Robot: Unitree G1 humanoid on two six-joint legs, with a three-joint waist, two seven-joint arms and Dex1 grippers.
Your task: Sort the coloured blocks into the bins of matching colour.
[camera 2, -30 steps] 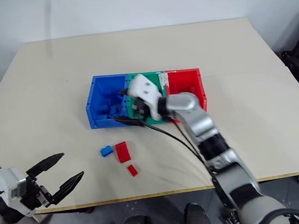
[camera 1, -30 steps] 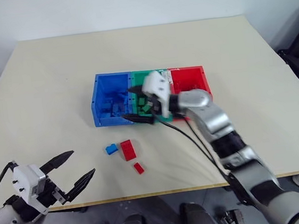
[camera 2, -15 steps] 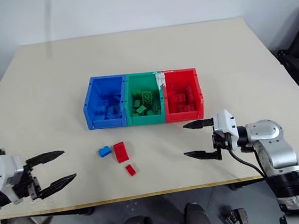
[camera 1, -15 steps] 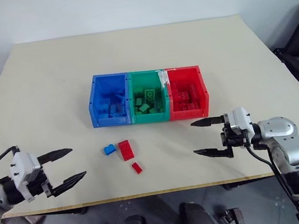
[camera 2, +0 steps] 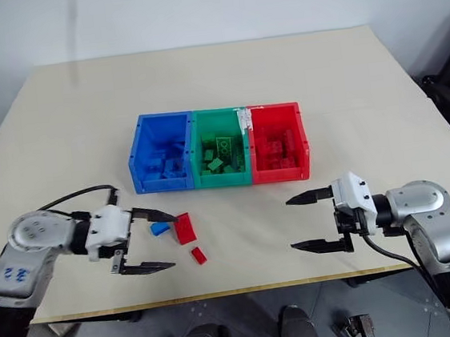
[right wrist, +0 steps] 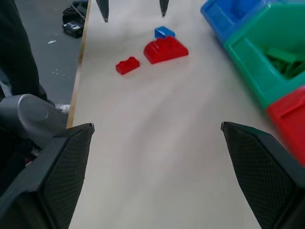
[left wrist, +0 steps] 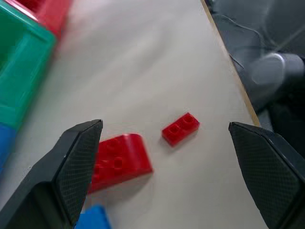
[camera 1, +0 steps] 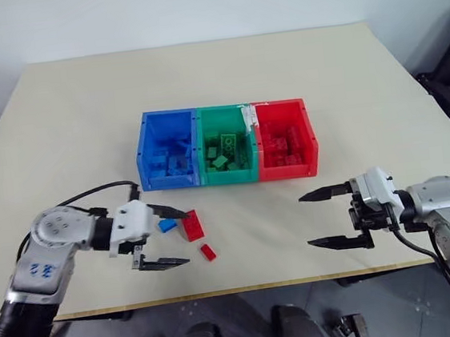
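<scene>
left pincer (camera 1: pixel 166 238) hangs low over the counter (camera 1: pixel 362 90) with its jaws wide apart and nothing between them, the loose blocks just off its tips at 3 o'clock: a small blue block (camera 1: pixel 166 224), a curved red block (camera 1: pixel 191 224), a tiny red block (camera 1: pixel 208 251). right pincer (camera 1: pixel 324 218) is spread wide too, empty. the bins (camera 1: pixel 226 145) sit at 12 o'clock, blue, green, red, each holding blocks.

Three joined bins (camera 1: pixel 230 176) — blue, green, red — each hold bricks of their own colour. Loose on the cream table (camera 1: pixel 82 111) lie one blue brick (camera 1: pixel 166 224) and two red bricks (camera 1: pixel 191 225) — near black gripper fingers (camera 1: pixel 167 262).
</scene>
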